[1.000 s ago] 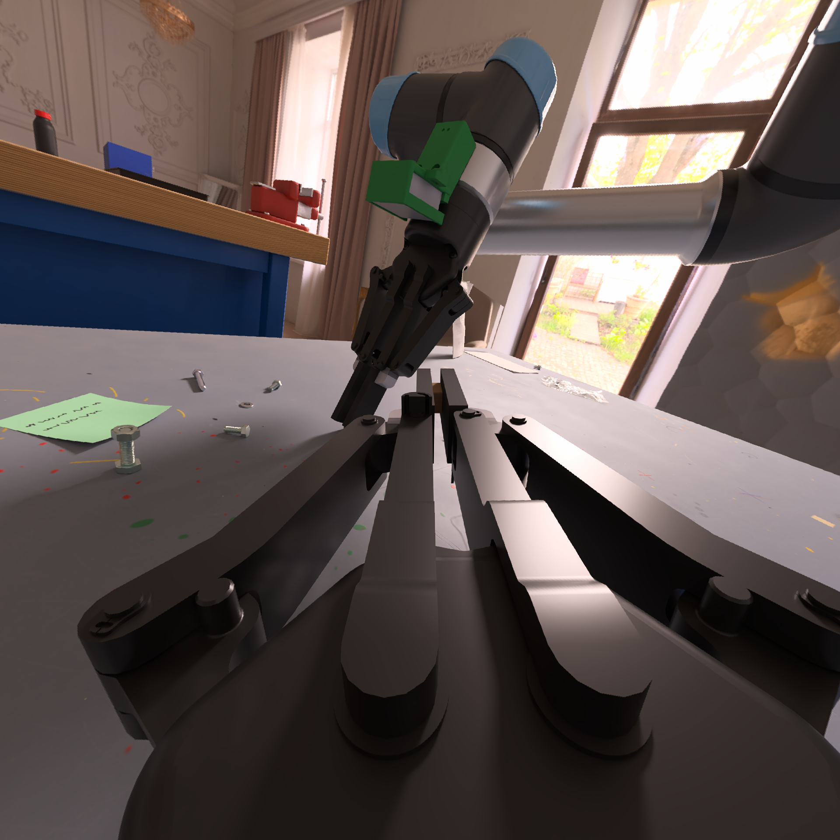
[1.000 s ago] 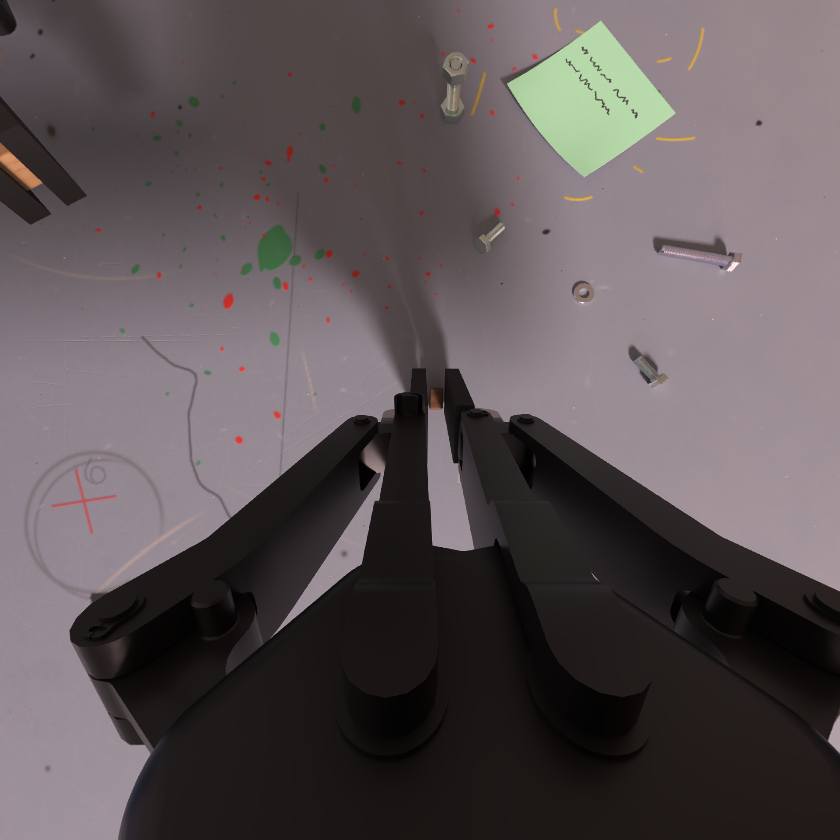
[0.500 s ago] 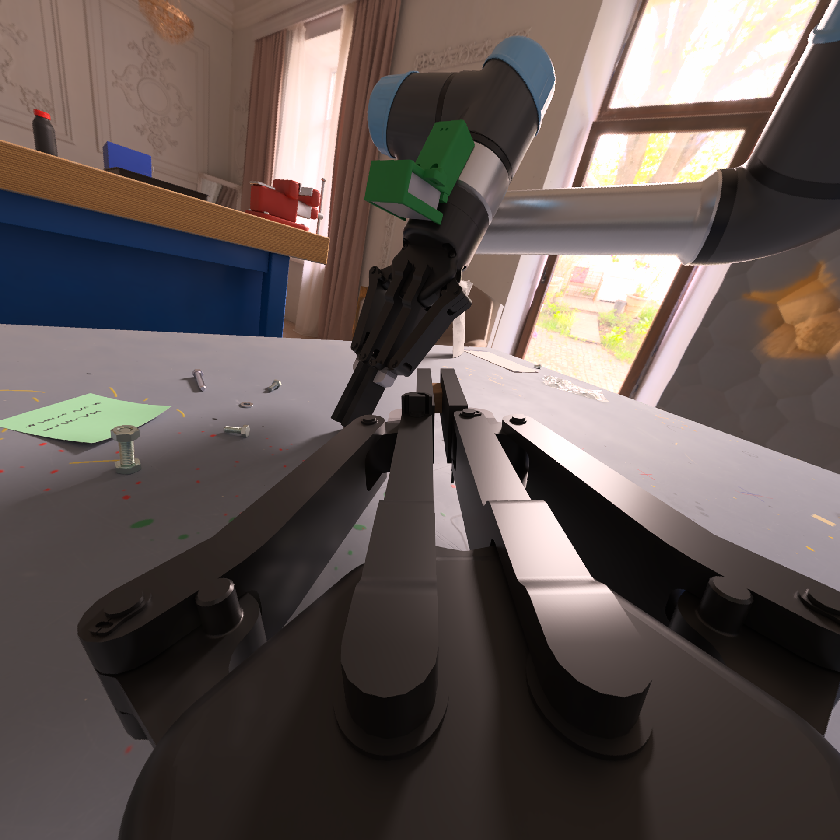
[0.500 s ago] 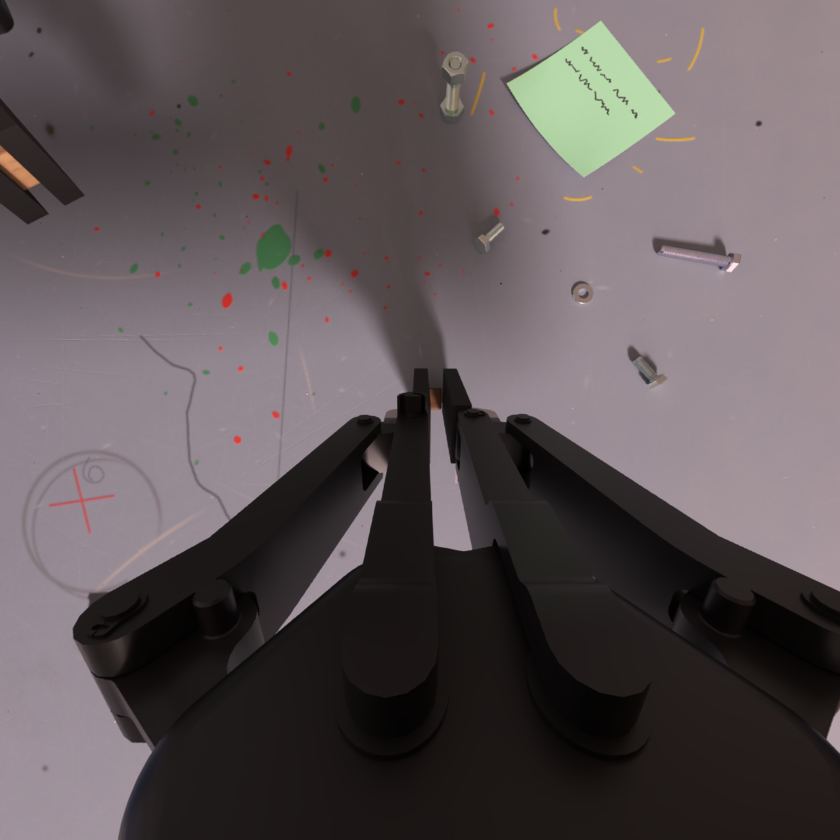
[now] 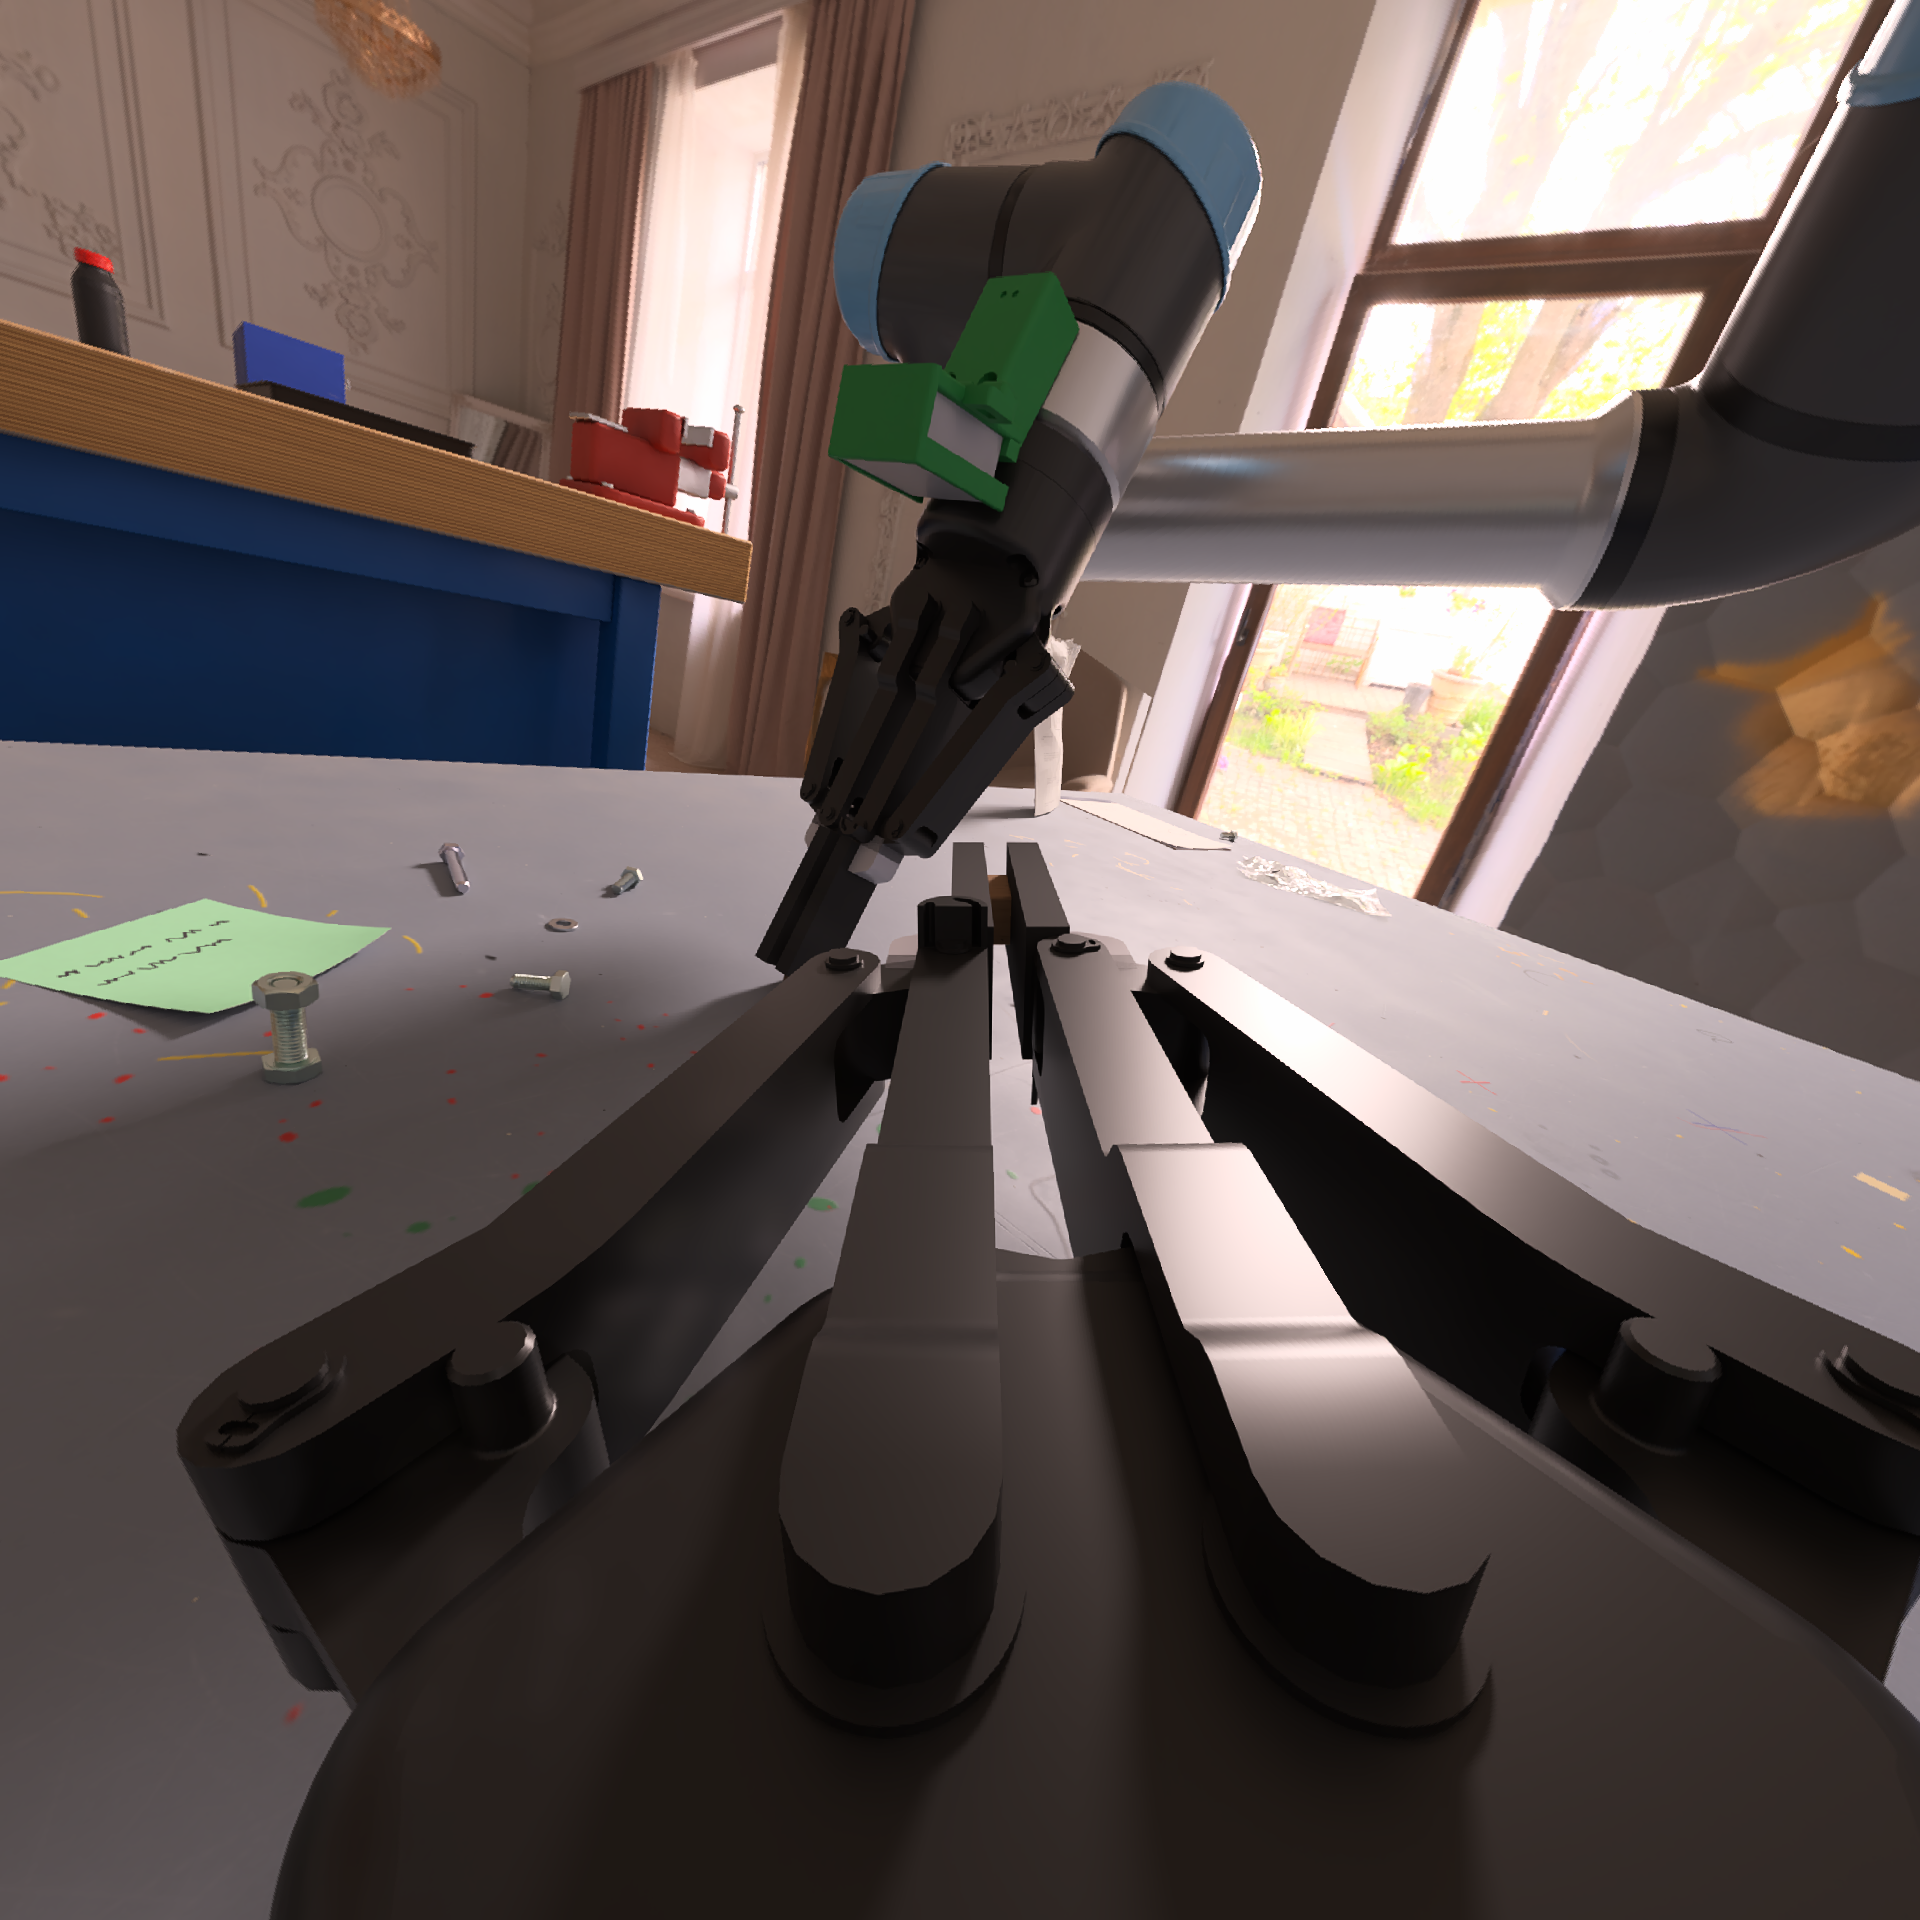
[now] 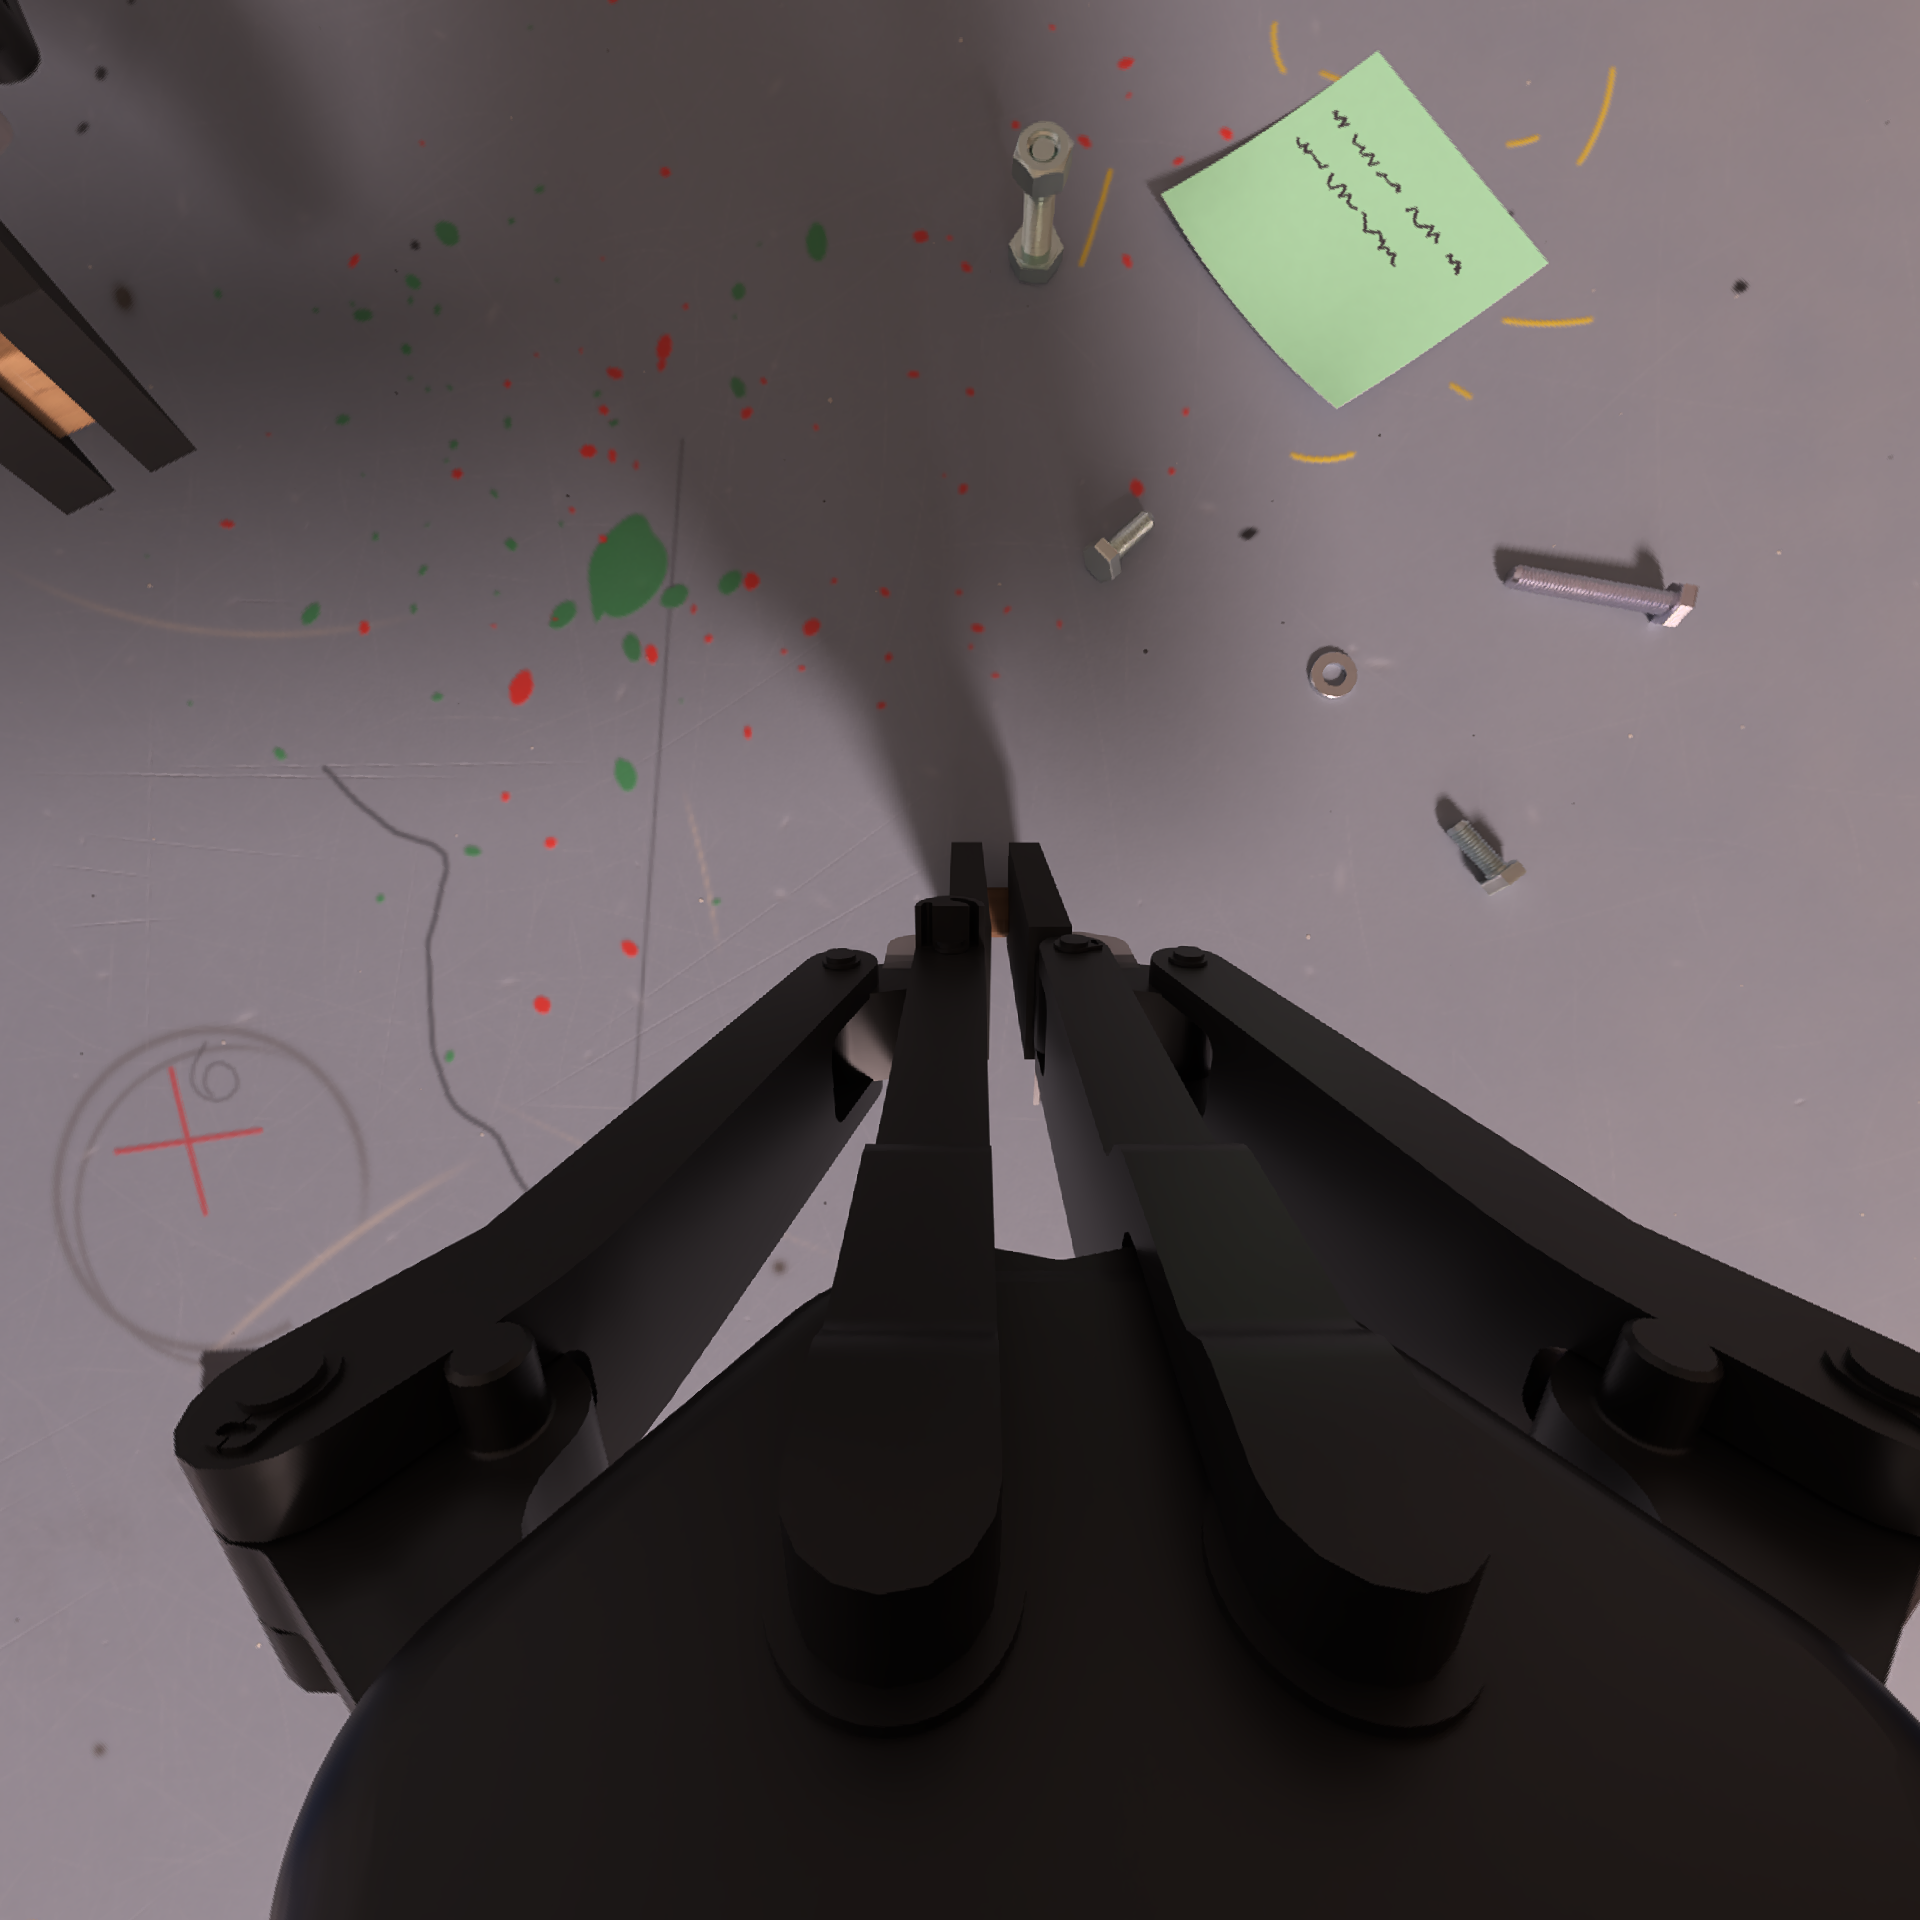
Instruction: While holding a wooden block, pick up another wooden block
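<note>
- My left hand (image 5: 995, 883) is clenched on a wooden block (image 5: 998, 896); only a thin brown sliver of it shows between the two fingers, near their tips.
- That same block (image 6: 42, 400) shows in my right wrist view at about 10 o'clock, a light strip of wood pressed between two dark fingers above the desk (image 6: 312, 831).
- My right hand (image 6: 995, 883) is clenched too, grasping a second wooden block (image 6: 998, 914), a small brown piece wedged between the fingers just behind their tips.
- In my left wrist view the right hand (image 5: 821, 914) comes down at a slant from 12 o'clock, its fingers pressed together, tips close to the desk (image 5: 1455, 1039); whether they touch it I cannot tell.
- A green note (image 6: 1351, 229) lies flat at 1 o'clock in the right wrist view, with a bolt carrying a nut (image 6: 1037, 203) just beside it toward 12 o'clock.
- A short bolt (image 6: 1117, 545) sits near the middle, a long bolt (image 6: 1600, 594) and a washer (image 6: 1332, 671) at 2 o'clock, another short bolt (image 6: 1486, 857) toward 3 o'clock.
- Red and green paint specks dot the desk, with a large green blot (image 6: 623, 566) at 11 o'clock.
- A pencilled circle with a red cross (image 6: 187, 1138) is at 9 o'clock.
- Beyond the desk, at 10 o'clock in the left wrist view, stands a blue workbench (image 5: 312, 623) with a red vise (image 5: 649, 457) on its wooden top.
</note>
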